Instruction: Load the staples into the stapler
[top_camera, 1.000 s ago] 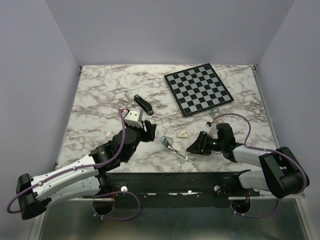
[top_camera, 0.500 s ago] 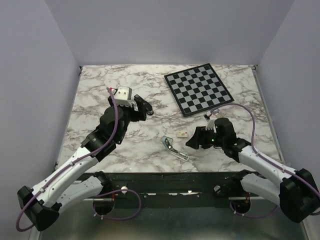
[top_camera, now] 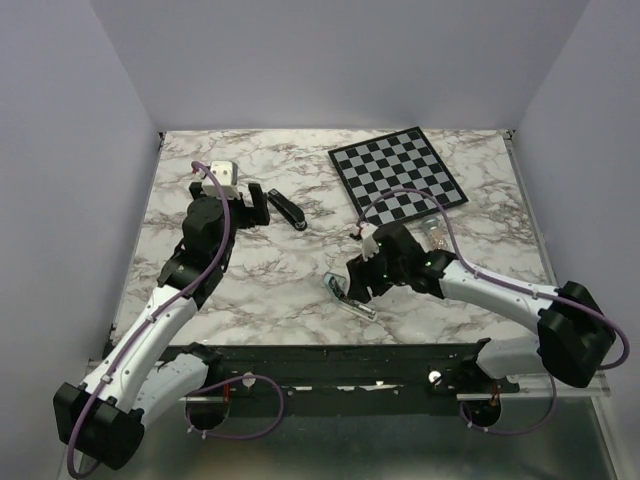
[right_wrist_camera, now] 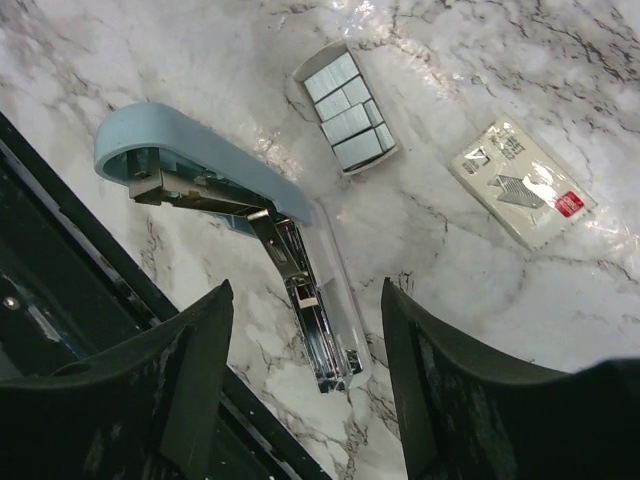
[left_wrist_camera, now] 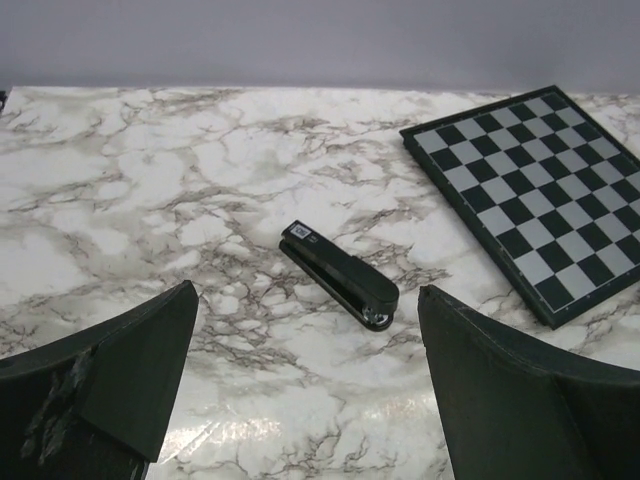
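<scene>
— Near edge: the right gripper (top_camera: 358, 283) hangs spread wide over the opened blue stapler (right_wrist_camera: 210, 170), pinching nothing.
— And the staples (right_wrist_camera: 348, 110)?
— Loose strips just beside it, cream box (right_wrist_camera: 522, 195) close by. Farther left, the left gripper (top_camera: 256, 207) is spread too, with the black stapler (left_wrist_camera: 340, 287) flat just right of it and the chessboard (left_wrist_camera: 540, 190) far right.

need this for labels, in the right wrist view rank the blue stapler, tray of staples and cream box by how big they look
1. blue stapler, hinged open, clearly largest.
2. cream box and tray of staples: too alike to rank; the box looks marginally longer.
</scene>
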Tool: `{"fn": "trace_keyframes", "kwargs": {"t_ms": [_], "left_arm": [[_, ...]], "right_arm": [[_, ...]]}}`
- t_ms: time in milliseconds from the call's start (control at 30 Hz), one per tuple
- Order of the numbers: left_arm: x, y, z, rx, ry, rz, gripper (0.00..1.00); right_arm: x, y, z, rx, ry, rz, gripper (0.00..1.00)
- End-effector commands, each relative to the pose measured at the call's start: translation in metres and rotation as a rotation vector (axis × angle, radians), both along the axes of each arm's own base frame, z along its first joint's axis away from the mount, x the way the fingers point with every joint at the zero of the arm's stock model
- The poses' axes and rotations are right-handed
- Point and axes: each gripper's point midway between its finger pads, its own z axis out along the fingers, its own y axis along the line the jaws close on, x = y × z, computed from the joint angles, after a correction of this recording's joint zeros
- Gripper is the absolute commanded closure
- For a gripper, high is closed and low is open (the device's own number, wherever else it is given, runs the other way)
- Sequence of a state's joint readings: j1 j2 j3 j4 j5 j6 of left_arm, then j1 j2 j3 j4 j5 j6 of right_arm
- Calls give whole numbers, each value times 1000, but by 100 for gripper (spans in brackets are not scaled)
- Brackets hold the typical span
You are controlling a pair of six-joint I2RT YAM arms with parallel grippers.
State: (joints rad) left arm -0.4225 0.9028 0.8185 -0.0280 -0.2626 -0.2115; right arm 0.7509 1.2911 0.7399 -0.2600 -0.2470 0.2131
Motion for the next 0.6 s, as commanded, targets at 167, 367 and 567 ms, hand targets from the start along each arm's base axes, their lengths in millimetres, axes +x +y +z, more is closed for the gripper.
{"fn": "trace_keyframes", "kwargs": {"t_ms": [167, 367, 567], "left_arm": [[-9, 27, 4, 71, -82, 76, 1], [-11, 33, 9, 78, -110, 96, 1], [-11, 31, 8, 79, -109, 90, 1]], "right_arm": [[-7, 14, -26, -258, -57, 152, 42], [-6, 22, -36, -296, -70, 168, 48], [-5, 28, -39, -297, -84, 189, 55]]}}
